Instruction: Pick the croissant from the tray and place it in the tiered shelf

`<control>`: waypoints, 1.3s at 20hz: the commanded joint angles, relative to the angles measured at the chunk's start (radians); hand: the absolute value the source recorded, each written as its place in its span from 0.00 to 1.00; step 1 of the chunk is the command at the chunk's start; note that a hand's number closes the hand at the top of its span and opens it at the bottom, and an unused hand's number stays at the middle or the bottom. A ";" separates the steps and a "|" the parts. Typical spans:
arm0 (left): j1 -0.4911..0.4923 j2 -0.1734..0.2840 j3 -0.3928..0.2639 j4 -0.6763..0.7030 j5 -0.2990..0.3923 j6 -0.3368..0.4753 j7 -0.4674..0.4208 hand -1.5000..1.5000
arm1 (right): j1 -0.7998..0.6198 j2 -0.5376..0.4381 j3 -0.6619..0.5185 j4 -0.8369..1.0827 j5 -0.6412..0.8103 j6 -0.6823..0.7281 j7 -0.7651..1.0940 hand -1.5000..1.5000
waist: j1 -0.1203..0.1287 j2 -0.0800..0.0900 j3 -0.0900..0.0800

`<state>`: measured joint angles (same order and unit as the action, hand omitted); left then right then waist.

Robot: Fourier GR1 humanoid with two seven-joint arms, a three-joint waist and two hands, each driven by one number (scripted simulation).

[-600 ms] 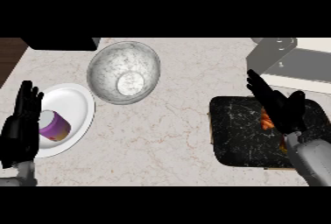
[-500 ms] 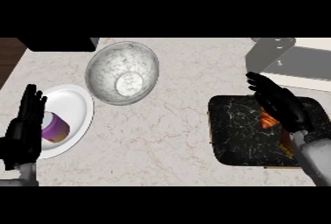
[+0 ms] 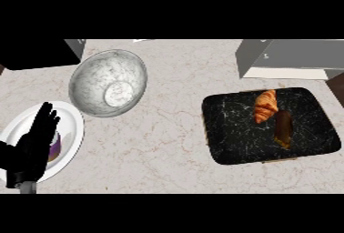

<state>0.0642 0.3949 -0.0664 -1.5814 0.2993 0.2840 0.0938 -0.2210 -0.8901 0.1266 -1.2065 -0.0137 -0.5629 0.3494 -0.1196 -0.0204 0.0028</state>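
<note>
The right hand has left the view, uncovering the croissant (image 3: pixel 265 105) on the dark tray (image 3: pixel 232 136) (beside what may be an éclair). The left hand (image 3: pixel 32 152) rests over the plate (image 3: pixel 73 125), fingers straight, idle.

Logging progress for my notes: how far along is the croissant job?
Nothing looks done: the croissant lies on the black tray, untouched. Nothing is in hand; the left robot hand rests open over the plate; the right isn't visible. Left: grasp, lift, place in the shelf.
</note>
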 commanded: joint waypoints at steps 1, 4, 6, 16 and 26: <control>0.045 -0.020 -0.035 0.118 0.053 -0.049 0.107 0.50 | 0.077 -0.043 -0.020 -0.044 0.077 -0.151 0.118 0.00 | 0.006 0.012 -0.012; 0.016 -0.005 -0.036 0.100 0.070 -0.074 0.145 0.50 | 0.113 -0.079 0.051 -0.200 0.115 -0.107 0.235 0.00 | 0.033 0.008 -0.012; 0.012 -0.016 -0.052 0.091 0.057 -0.052 0.168 0.50 | 0.146 -0.070 0.100 -0.286 0.121 -0.077 0.295 0.00 | 0.038 0.009 -0.011; -0.036 -0.002 -0.075 0.106 0.057 -0.123 0.168 0.50 | -0.025 -0.183 0.202 -0.541 0.145 0.152 0.852 0.00 | 0.130 0.025 -0.012; -0.101 -0.032 -0.114 0.126 0.035 -0.116 0.206 0.50 | -0.223 -0.120 0.268 -0.326 0.281 0.256 1.096 0.00 | 0.181 0.041 -0.009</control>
<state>-0.0660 0.3624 -0.1647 -1.5550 0.3489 0.1645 0.2578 -0.3508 -1.0298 0.3733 -1.5994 0.2207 -0.3616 1.1949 0.0400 0.0004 0.0073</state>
